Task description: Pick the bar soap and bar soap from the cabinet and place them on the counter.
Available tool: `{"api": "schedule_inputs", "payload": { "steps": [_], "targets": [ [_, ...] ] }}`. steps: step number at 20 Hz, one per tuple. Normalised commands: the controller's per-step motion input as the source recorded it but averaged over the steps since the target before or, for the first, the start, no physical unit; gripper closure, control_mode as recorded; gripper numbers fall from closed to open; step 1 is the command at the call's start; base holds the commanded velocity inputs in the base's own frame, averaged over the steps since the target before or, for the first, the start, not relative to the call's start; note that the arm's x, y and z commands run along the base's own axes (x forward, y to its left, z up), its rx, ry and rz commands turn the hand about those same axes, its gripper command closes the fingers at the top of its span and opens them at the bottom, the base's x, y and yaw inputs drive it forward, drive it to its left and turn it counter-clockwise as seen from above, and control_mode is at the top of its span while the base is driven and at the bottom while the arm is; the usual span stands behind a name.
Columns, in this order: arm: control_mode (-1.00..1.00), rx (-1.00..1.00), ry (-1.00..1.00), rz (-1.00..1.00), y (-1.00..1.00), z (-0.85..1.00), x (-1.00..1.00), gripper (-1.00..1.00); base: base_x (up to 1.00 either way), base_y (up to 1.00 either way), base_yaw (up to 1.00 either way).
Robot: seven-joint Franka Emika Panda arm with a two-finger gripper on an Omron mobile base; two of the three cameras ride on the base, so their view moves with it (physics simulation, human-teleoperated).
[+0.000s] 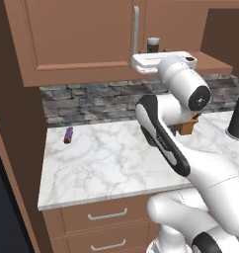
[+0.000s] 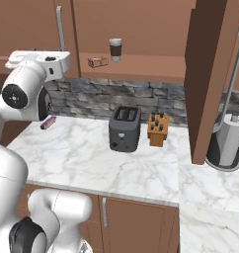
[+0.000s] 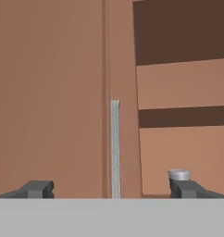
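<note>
My claw (image 3: 112, 189) wide, empty, facing cabinet (image 3: 53, 92) door handle (image 3: 115, 148). Bar soap (image 2: 98, 62) beside paper cup (image 2: 115, 49) on shelf. Toaster (image 2: 124, 128), knife block (image 2: 158, 130) on desk (image 2: 92, 158).

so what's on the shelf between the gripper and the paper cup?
In the right base view, one bar soap lies on the cabinet shelf between the open gripper and the paper cup.
</note>
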Motion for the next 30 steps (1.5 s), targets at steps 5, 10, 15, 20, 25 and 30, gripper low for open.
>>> {"api": "schedule_inputs", "payload": {
  "steps": [5,10,15,20,25,30],
  "targets": [
    [-1.00,0.00,0.00,0.00,0.07,0.00,0.35,-1.00,0.00,0.00,0.00],
    [-1.00,0.00,0.00,0.00,0.04,0.00,0.33,-1.00,0.00,0.00,0.00],
    [-1.00,0.00,0.00,0.00,0.00,0.00,0.30,-1.00,0.00,0.00,0.00],
    [-1.00,0.00,0.00,0.00,0.00,0.00,0.34,-1.00,0.00,0.00,0.00],
    [-1.00,0.00,0.00,0.00,0.00,0.00,0.34,-1.00,0.00,0.00,0.00],
    [-1.00,0.00,0.00,-0.01,0.04,0.00,0.34,-1.00,0.00,0.00,0.00]
  ]
}}
